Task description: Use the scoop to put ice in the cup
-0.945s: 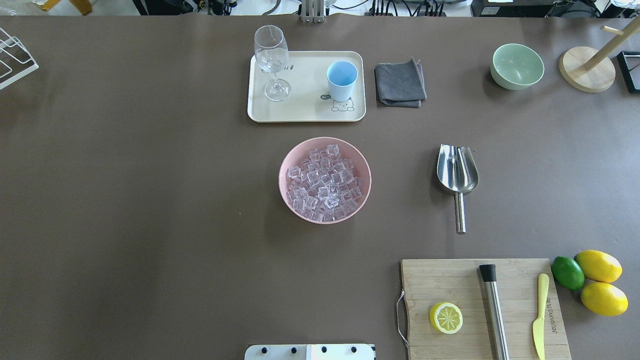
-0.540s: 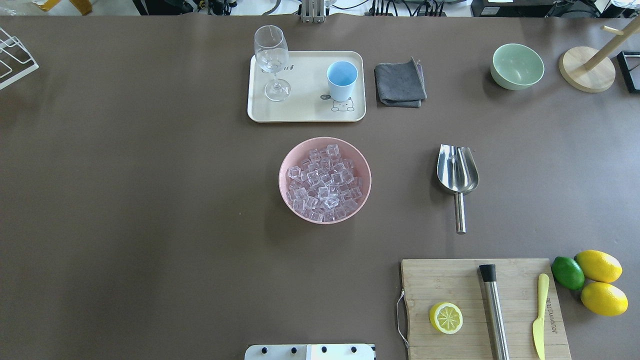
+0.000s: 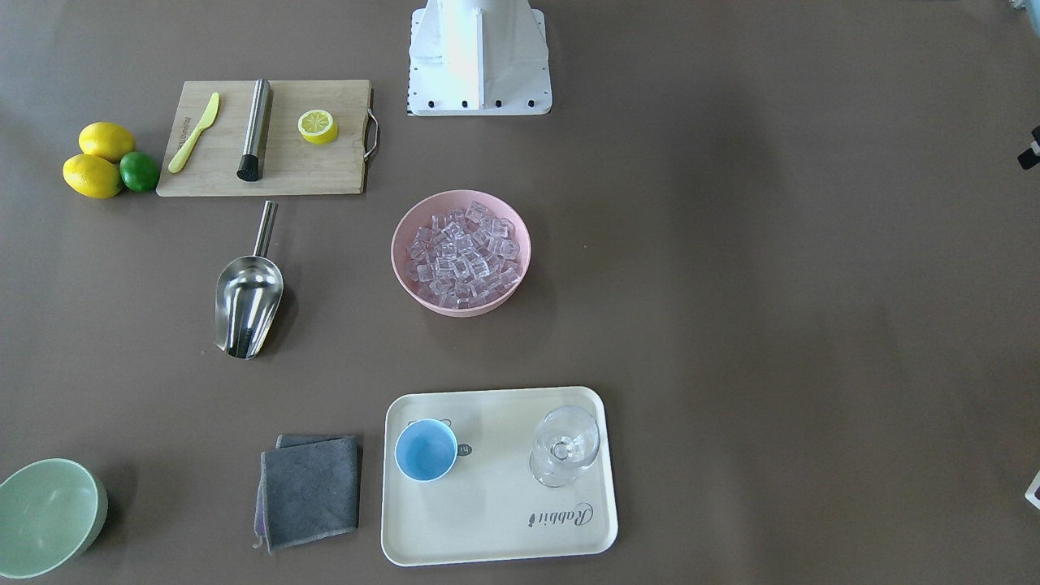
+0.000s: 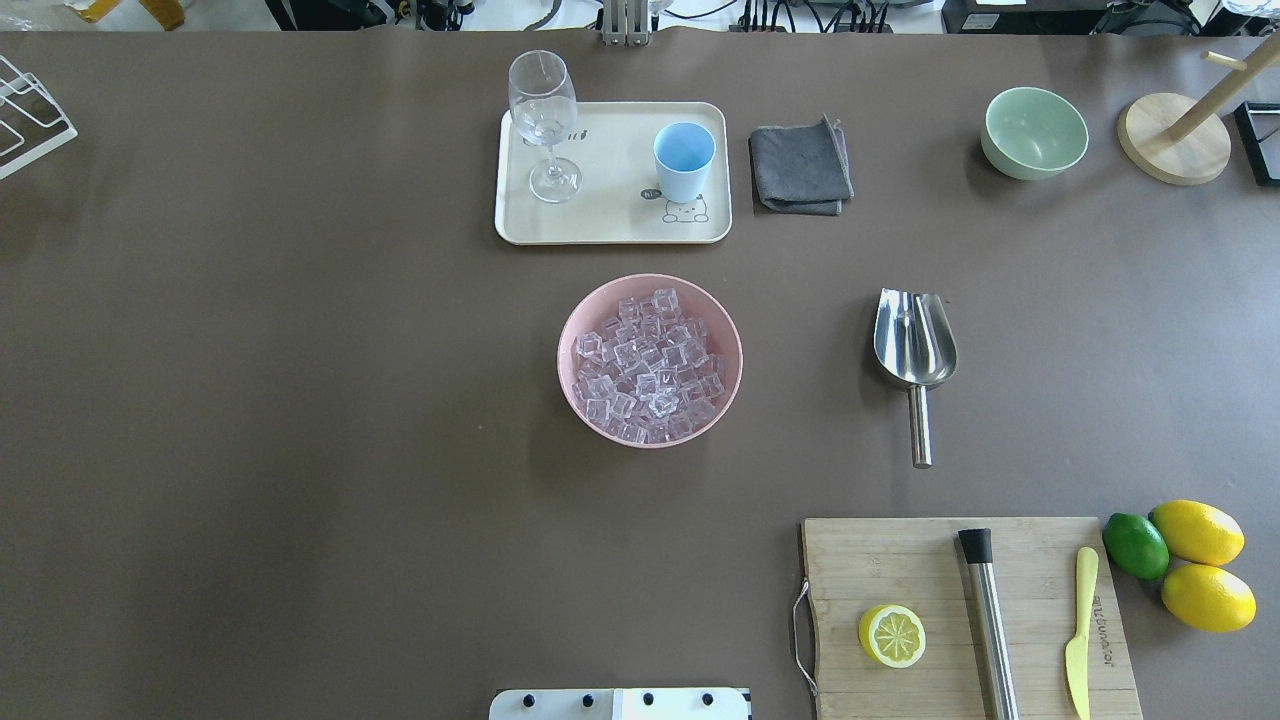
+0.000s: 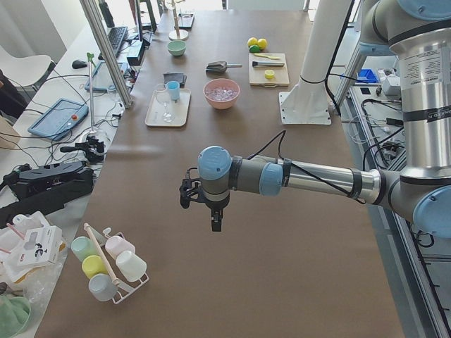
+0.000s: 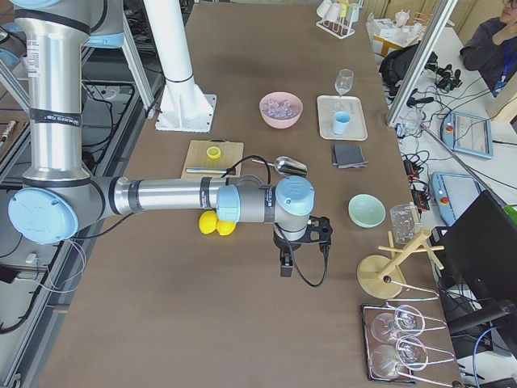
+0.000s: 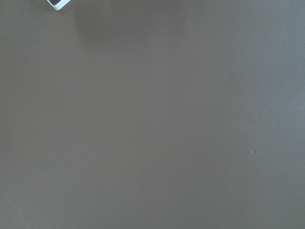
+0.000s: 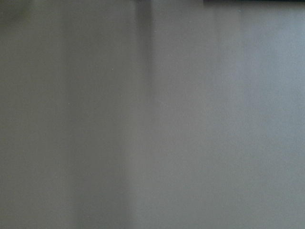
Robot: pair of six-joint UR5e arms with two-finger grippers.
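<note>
The ice [image 4: 650, 365] is a heap of small clear cubes in a pink bowl [image 4: 578, 330] at mid-table. Beyond it the light-blue cup [image 4: 684, 160] stands upright on a cream tray [image 4: 610, 225]. The steel scoop [image 4: 915, 345] lies flat to the right of the bowl, handle toward the robot. Neither gripper appears in the overhead or front views. The left gripper [image 5: 216, 224] hangs over bare table far from the bowl, and the right gripper [image 6: 285, 267] hangs past the lemons; whether either is open or shut I cannot tell. Both wrist views show only brown table.
A stemmed glass [image 4: 543, 120] shares the tray. A grey cloth [image 4: 800, 165] and a pale-green bowl [image 4: 1034, 132] sit at the back right. A cutting board [image 4: 960, 610] with a half lemon, rod and knife lies near right, beside lemons and a lime [image 4: 1135, 545].
</note>
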